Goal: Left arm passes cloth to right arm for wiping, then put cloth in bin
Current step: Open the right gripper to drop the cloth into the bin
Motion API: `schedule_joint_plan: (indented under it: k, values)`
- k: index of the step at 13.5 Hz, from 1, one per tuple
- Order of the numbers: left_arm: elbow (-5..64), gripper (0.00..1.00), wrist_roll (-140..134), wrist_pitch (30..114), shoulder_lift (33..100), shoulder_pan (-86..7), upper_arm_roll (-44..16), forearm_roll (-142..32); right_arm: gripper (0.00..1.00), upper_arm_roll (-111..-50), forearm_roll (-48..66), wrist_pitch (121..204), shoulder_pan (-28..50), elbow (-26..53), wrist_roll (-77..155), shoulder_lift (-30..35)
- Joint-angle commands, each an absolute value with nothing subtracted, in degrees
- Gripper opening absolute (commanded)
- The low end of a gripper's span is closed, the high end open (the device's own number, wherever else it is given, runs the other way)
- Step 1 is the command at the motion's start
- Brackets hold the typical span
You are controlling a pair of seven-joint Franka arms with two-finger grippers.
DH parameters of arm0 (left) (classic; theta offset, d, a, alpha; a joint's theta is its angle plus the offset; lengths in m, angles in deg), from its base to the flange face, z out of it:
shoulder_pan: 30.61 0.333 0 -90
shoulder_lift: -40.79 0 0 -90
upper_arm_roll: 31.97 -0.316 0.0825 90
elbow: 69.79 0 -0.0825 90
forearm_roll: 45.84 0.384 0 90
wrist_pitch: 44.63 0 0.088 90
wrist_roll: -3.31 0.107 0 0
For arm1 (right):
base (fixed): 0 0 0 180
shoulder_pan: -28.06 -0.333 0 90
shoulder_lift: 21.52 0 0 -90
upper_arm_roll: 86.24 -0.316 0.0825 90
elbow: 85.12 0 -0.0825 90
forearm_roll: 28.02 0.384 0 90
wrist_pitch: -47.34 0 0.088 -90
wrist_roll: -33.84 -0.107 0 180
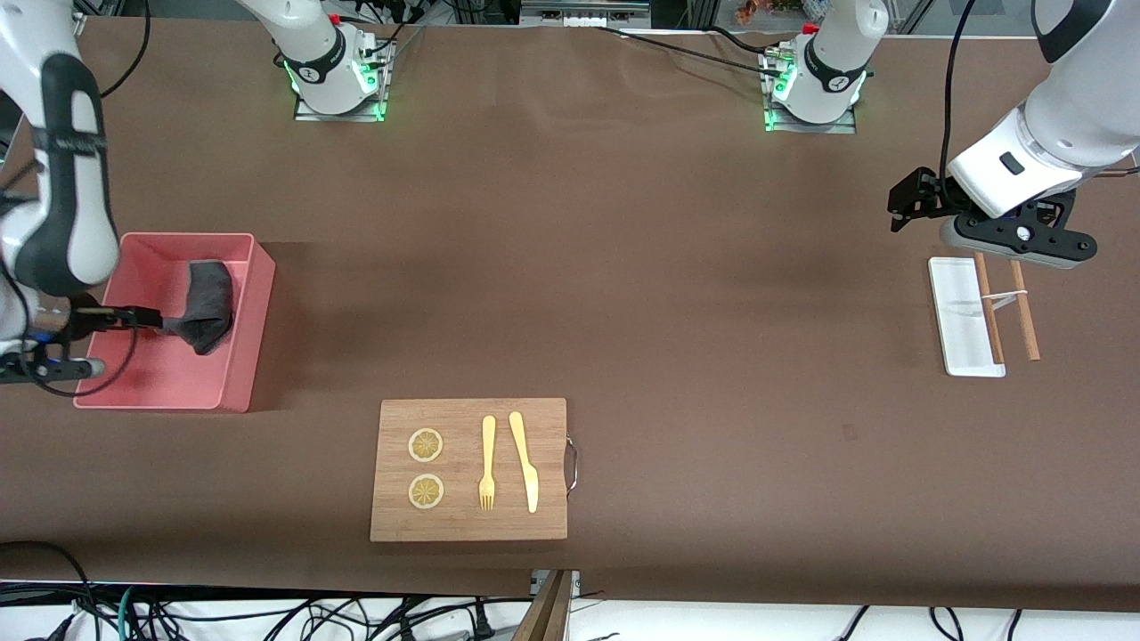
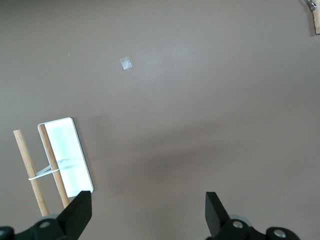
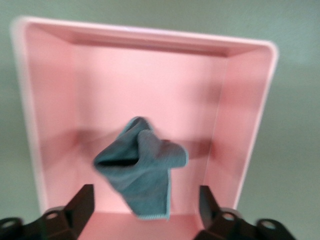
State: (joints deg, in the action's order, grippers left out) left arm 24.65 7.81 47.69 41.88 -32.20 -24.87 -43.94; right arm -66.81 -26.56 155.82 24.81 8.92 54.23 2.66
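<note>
- No legible text, brand, number or sign was found on any surface in the three views;
- Round dark marks on the two arm bases (image 1: 329, 67) were noted; their characters could not be read;
- The cutting board (image 1: 469, 469), the bin (image 1: 183, 320) and the white tray (image 1: 964, 316) carried no readable marking.
</note>
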Motion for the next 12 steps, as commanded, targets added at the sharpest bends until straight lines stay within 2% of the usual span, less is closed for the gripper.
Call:
schedule_joint_plan:
  k: [1,4,8,10,12]
  values:
    - [23.72,1.00,7.97,47.65,42.20,-32.28,-24.59,-42.32,1.00,-70.14,-26.26,150.28,24.99,10.95,54.67,-6.56]
    - [23.72,1.00,7.88,47.65,42.20,-32.28,-24.59,-42.32,1.00,-73.57,-26.70,147.19,24.99,11.65,54.85,-13.15]
    - [23.72,1.00,7.97,47.65,42.20,-32.28,-24.59,-42.32,1.00,-74.02,-26.79,145.08,24.99,11.39,55.02,-21.42]
    - [23.72,1.00,7.97,47.65,42.20,-32.28,-24.59,-42.32,1.00,-74.02,-26.88,144.81,24.99,11.57,54.85,-22.92]
    - [23.81,1.00,7.88,47.65,42.20,-32.28,-24.59,-42.32,1.00,-74.64,-26.79,140.43,25.08,10.87,49.88,-23.81]
